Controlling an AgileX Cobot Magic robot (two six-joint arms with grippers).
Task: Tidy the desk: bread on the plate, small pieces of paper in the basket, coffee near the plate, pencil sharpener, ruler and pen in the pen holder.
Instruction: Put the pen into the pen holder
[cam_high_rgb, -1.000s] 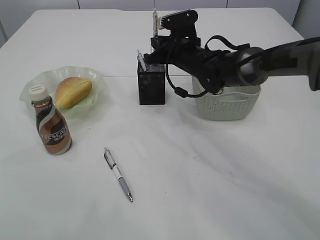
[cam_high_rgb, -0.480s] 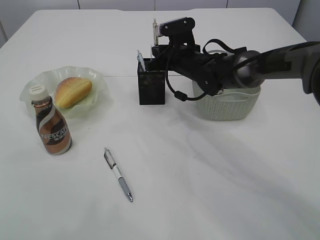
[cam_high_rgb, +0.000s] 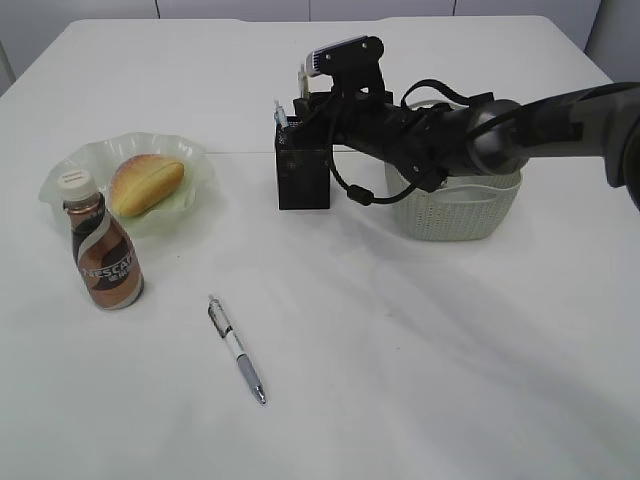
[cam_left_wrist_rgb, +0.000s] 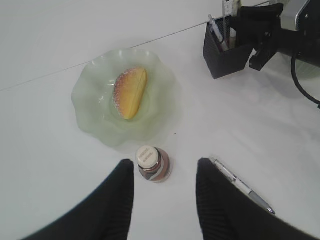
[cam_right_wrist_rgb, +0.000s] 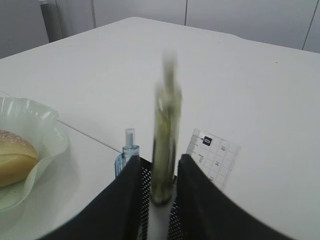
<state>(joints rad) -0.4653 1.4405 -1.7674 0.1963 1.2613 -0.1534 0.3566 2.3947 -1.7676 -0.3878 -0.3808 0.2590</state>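
My right gripper (cam_high_rgb: 312, 108) (cam_right_wrist_rgb: 157, 167) hovers over the black mesh pen holder (cam_high_rgb: 303, 178) (cam_left_wrist_rgb: 227, 47), jaws slightly open. A greenish pen (cam_right_wrist_rgb: 165, 140) stands blurred between them with gaps on both sides, its lower end in the holder. A blue pen (cam_right_wrist_rgb: 127, 150) and a clear ruler (cam_right_wrist_rgb: 212, 157) also stand in the holder. Another pen (cam_high_rgb: 237, 350) (cam_left_wrist_rgb: 242, 186) lies on the table. The bread (cam_high_rgb: 146, 183) (cam_left_wrist_rgb: 131, 92) lies on the green plate (cam_high_rgb: 195, 160) (cam_left_wrist_rgb: 85, 115), with the coffee bottle (cam_high_rgb: 105, 255) (cam_left_wrist_rgb: 152, 162) beside it. My left gripper (cam_left_wrist_rgb: 165, 162) is open and empty above the bottle. No pencil sharpener or paper pieces show.
A pale green basket (cam_high_rgb: 455, 210) stands to the right of the pen holder, under my right arm; its contents are hidden. The table is white, with a seam line running behind the plate and the holder.
The greenish pen has sunk down between the right jaws into the pen holder, its top dropping from above the wrist camera to beside it. The right arm shifted slightly. Nothing else moved.
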